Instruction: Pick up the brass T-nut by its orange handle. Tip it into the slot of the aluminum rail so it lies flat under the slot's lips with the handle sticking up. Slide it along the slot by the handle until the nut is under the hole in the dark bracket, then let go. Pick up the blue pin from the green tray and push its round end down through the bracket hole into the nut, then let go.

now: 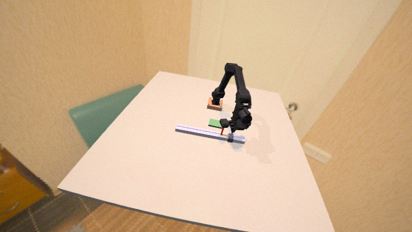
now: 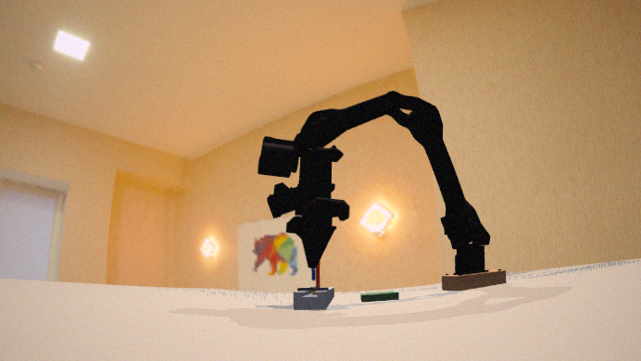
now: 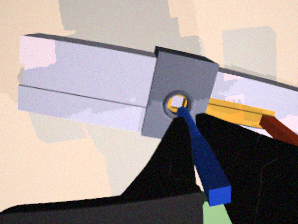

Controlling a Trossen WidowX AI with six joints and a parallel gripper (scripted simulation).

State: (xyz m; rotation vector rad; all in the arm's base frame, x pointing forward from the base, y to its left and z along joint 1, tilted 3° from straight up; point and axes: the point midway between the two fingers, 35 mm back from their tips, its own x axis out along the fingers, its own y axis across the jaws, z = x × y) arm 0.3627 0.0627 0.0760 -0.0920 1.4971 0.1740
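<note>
Aluminum, long and slotted, the rail (image 1: 193, 129) (image 2: 314, 303) (image 3: 85, 85) runs below the gripper (image 1: 233, 132) (image 2: 314, 267) (image 3: 189, 125), reaching out past it to the left in the wrist view; next comes the dark, flat bracket (image 1: 230, 137) (image 2: 315, 289) (image 3: 185, 80) across the rail, its hole just ahead of the fingertips, with brass showing through, presumably so one pin can enter both parts; the gripper is clamped on the slim blue pin (image 2: 313, 275) (image 3: 202, 155), rounded end downward and above the bracket, square end up between the fingers, a hold that should leave the tip free to enter; the shallow green tray (image 1: 215, 123) (image 2: 380, 296) (image 3: 215, 214) lies lower, toward the arm's base from the gripper; rightmost, the brass T-nut (image 1: 227, 135) (image 3: 240, 111) extends along the slot from under the bracket, its upright orange handle (image 1: 222, 131) (image 2: 318, 276) (image 3: 280, 131) beside the fingers; that handle leaves the hole accessible, though a finger could brush it on the descent.
</note>
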